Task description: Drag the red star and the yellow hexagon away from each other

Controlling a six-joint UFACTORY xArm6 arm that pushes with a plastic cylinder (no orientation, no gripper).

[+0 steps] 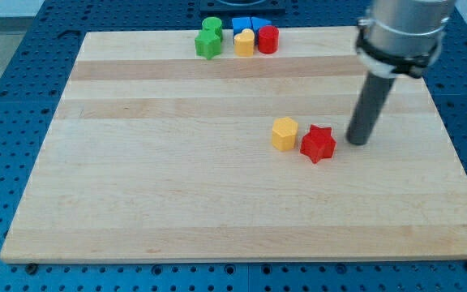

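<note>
The red star (318,143) lies right of the board's middle, a small gap apart from the yellow hexagon (284,133) on its left. My tip (357,142) is on the board just to the right of the red star, a small gap apart from it. The rod rises toward the view's top right.
Near the wooden board's (177,195) top edge stands a cluster: a green block (208,44) with a green cylinder (212,26) behind it, a yellow block (243,43), a red cylinder (267,39) and blue blocks (250,23). A blue perforated table surrounds the board.
</note>
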